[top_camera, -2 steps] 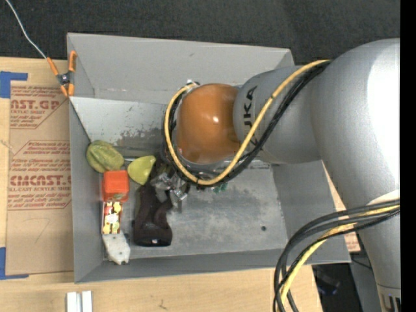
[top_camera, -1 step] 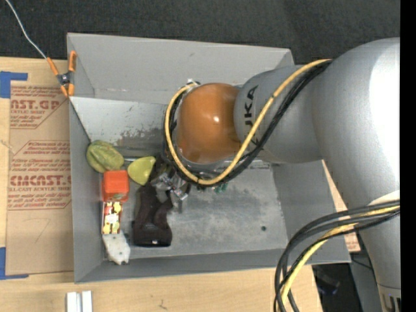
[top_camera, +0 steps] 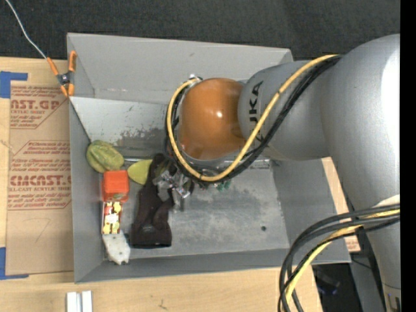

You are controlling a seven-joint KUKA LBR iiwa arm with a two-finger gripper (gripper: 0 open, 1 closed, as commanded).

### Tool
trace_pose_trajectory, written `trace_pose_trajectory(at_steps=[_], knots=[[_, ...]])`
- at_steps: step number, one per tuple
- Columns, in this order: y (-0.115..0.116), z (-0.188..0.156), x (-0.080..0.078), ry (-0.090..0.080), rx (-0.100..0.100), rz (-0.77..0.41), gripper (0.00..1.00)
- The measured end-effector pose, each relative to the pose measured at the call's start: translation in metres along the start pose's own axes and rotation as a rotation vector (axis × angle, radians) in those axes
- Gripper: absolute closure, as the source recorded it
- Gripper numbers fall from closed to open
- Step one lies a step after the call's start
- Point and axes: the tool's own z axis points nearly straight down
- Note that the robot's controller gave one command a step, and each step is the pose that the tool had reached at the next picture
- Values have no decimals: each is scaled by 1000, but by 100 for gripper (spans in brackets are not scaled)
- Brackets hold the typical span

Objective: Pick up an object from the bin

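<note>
My gripper (top_camera: 174, 188) reaches down under the orange cover into the left half of the bin. Its tips are right at the upper end of a dark brown cloth-like thing (top_camera: 151, 220) that lies lengthwise toward the bin's front wall. A yellow-green wedge (top_camera: 139, 171) lies just left of the gripper. Left of that sits an orange block (top_camera: 115, 183), and a ribbed green round thing (top_camera: 104, 155) rests further back.
A small white toy with red and yellow marks (top_camera: 112, 229) lies along the left wall near the front corner. The arm and its orange cover hang over the bin's middle and back. Bare grey floor lies to the right of the gripper.
</note>
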Motion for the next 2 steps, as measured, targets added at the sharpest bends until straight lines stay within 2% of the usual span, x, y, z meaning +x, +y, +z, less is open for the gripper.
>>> trace_pose_trajectory(at_steps=[2], knots=[[0, -39, -2, -4, 2, 0, 100]])
